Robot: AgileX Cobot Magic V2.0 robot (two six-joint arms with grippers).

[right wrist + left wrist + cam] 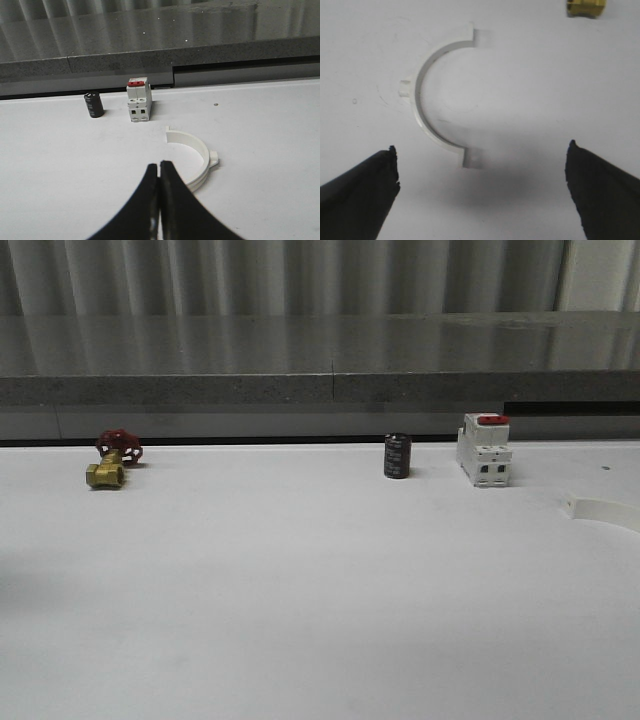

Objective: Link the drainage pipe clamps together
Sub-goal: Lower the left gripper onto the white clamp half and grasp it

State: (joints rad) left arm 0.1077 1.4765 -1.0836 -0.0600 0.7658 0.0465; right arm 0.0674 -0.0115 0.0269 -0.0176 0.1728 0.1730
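The left claw point(482, 150) gapes wide and empty over one half-ring clamp point(427, 102) mid-frame, while the right claw point(160, 167) is pinched closed, holding nothing, near the other clamp point(197, 152).

A white half-ring clamp point(427, 95) lies flat between the wide-spread end effector point(482, 167) fingers.

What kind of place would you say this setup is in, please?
Probably a lab or workshop test bench: a plain white table holding unrelated hardware, namely a brass valve, a circuit breaker and a black capacitor, with a grey stone-like ledge behind.
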